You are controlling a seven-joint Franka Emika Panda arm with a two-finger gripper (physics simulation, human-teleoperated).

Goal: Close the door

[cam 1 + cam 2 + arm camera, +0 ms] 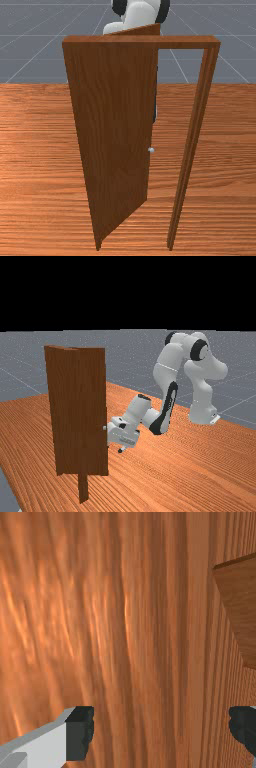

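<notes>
Door [114, 120] is roughly half open, hinged at the post on the front view's left, free edge swung back toward my arm. Long axis upright. The knob [151, 150] sits at that free edge, and the bare post [187, 145] it has to come round to is on the front view's right. Key relation: my hand [123, 434] is on the arm's side of the panel, low, close to the free edge in the far view. In the wrist view, a panel corner shows out past one finger, not between the two. Gripper [161, 732] is wide open, nothing held; can't tell if the hand touches the door. Next move, I'd say: a push on the rear face near the free edge, sweeping it toward the front camera and round to the bare post — no grasp needed. Main risk is sliding off past the edge — I'd want more panel overlap before pushing.
</notes>
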